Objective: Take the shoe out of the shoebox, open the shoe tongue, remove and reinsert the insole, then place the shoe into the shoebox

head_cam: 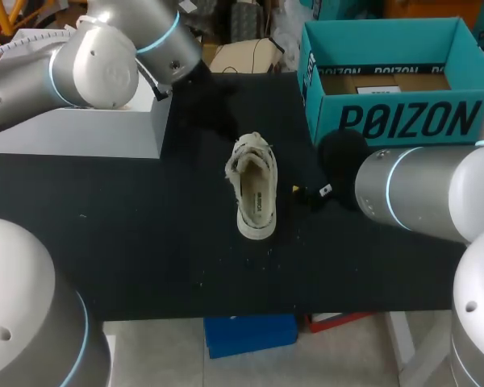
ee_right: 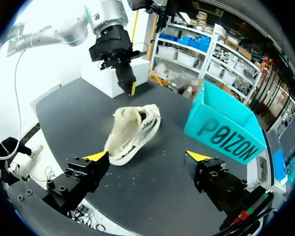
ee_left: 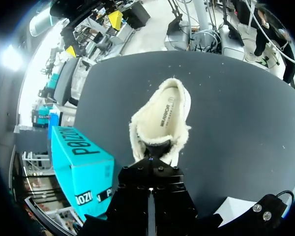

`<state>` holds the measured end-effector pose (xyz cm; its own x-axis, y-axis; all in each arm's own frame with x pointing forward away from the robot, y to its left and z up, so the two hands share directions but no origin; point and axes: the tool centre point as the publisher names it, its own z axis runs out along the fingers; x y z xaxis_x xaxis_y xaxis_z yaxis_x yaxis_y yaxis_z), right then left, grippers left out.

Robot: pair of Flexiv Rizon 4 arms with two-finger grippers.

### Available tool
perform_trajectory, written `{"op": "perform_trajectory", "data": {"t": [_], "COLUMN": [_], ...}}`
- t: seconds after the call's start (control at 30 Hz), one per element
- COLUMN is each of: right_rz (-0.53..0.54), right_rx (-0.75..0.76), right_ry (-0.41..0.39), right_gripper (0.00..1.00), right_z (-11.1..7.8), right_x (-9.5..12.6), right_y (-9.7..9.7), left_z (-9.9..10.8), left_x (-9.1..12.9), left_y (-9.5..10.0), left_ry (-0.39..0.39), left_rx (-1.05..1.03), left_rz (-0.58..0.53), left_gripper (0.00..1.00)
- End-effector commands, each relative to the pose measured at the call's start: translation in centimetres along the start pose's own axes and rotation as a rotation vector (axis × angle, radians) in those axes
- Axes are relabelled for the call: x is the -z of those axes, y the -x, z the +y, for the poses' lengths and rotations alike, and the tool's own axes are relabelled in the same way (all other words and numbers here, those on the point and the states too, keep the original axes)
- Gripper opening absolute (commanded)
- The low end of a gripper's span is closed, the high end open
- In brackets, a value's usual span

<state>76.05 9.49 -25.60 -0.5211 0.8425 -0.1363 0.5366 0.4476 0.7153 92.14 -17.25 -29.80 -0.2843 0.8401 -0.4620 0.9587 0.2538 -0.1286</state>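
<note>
Cream fleece-lined shoe [head_cam: 256, 189] is out of teal cardboard shoebox [head_cam: 387, 121] — 1 step done, insole untouched; left pincer [ee_right: 132, 87] closed, seemingly empty; right pincer [ee_right: 147, 156] wide open.

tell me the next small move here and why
Probably lower the left gripper onto the tongue end of the shoe. The shoe lies outside the shoebox with its insole in place. That gripper hangs just above the tongue end, and the right gripper stands open, short of the shoe.
</note>
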Motion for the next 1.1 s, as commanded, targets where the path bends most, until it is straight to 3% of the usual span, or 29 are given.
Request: {"op": "perform_trajectory", "data": {"t": [0.03,0.37,0.73,1.1], "right_rz": [0.001,0.001,0.001,0.001], "right_rx": [-0.001,-0.001,-0.001,-0.001], "right_ry": [0.002,0.002,0.002,0.002], "right_gripper": [1.0,1.0,1.0,1.0], "right_z": [-0.1,-0.1,-0.1,-0.1], "right_x": [-0.1,-0.1,-0.1,-0.1], "right_y": [-0.1,-0.1,-0.1,-0.1], "left_z": [0.7,-2.2,-2.3,-2.7], "left_x": [-3.3,-4.4,-6.5,-3.0], "left_y": [0.4,-1.3,-3.3,-2.2], "left_ry": [-0.02,-0.072,-0.104,-0.069], "left_rx": [0.009,0.017,0.059,-0.003], "left_rz": [0.015,0.034,0.082,0.066], "left_gripper": [0.0,0.0,0.0,0.0]}}
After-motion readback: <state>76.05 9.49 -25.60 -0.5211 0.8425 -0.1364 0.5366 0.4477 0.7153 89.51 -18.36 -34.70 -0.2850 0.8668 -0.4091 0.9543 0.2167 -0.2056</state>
